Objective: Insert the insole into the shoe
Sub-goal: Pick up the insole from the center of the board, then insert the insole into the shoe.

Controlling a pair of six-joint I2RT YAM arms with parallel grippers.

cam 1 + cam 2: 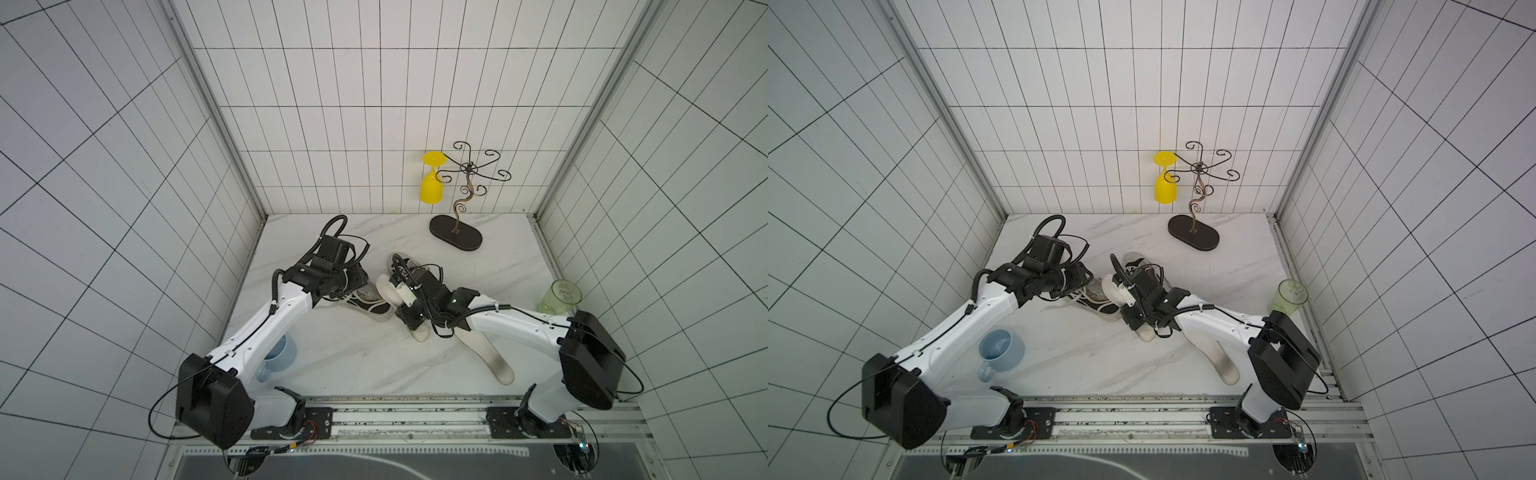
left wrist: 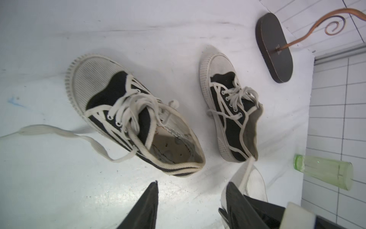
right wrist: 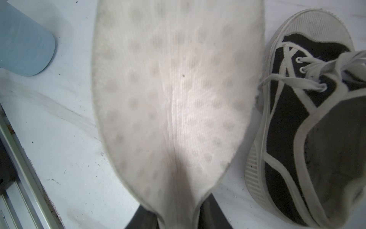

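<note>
Above marble [image 1: 374, 365], right end effector [image 3: 178, 217] pinching dimpled woven insole [image 3: 174, 89], left end effector [image 2: 192, 198] open

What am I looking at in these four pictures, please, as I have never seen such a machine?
This is a robot: a left arm and a right arm, bolted to a rail at the near edge. Two pictures look down from overhead; the other two come from a camera on each wrist. On the marble table lie a black-and-white shoe, its partner, a loose insole, a blue mug and a green cup; a yellow glass hangs upside down on a wire rack. The right claw pinches a white insole; the left claw is open and empty, near the first shoe.
</note>
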